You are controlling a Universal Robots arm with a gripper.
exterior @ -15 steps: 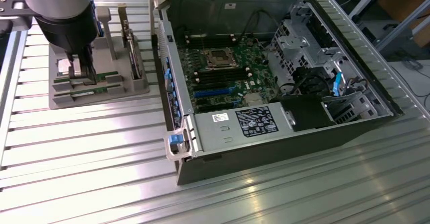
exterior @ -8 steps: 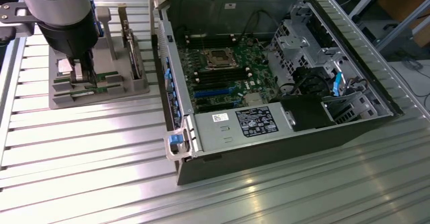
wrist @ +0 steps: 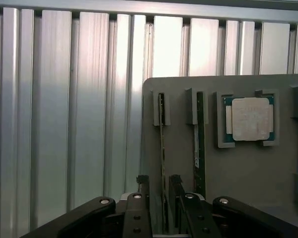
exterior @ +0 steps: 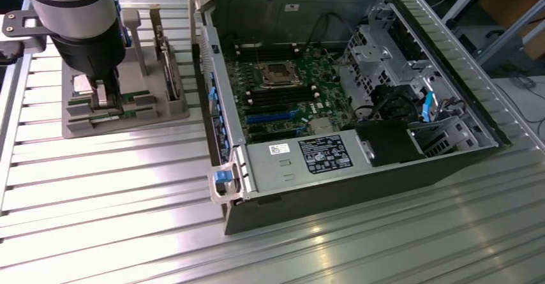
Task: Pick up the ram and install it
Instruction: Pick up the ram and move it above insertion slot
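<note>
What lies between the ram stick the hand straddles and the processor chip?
The second ram stick, standing edge-on in the gray holder; the wrist view shows it.

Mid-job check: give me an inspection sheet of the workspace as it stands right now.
Surface: ribbed aluminium table.
Job's things: ram standing on edge in the grey holder; second ram stick beside it; open computer case with its motherboard exposed.
Clutter: processor chip and upright expansion card in the same holder.
Grippers: gripper open, jaws either side of the ram, not closed on it.
Cables: dark cables inside the case.
Surroundings: metal struts beyond the table.
</note>
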